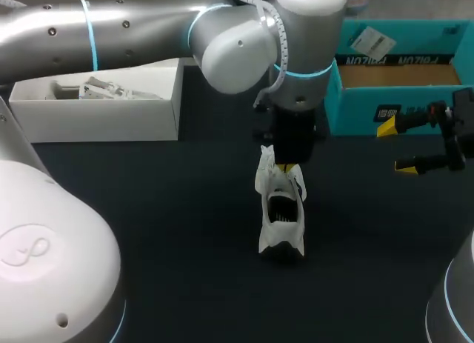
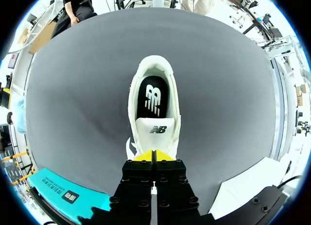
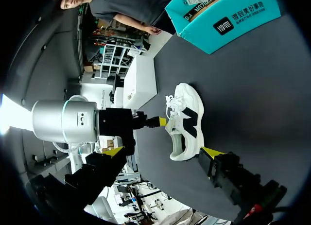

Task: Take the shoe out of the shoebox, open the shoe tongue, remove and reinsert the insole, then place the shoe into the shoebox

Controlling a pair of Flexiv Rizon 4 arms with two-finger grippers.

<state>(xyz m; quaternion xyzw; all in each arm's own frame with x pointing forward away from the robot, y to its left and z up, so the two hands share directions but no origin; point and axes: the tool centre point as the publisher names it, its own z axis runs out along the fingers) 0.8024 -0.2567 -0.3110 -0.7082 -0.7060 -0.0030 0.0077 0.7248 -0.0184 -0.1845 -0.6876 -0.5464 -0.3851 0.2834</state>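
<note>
the white sneaker (image 1: 281, 213) with a black logo stands at the frame's centre on the dark worktop (image 1: 185, 247), its tongue pinched by the left hand (image 1: 288, 167). the right hand (image 1: 396, 147) hangs wide at right, below the teal cardboard shoebox (image 1: 352, 110).

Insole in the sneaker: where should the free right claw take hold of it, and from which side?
Probably the insole at its heel end, coming down from above: the left claw holds the tongue back, so the sneaker gapes upward and only that rear part lies bare. The right claw is open.
</note>
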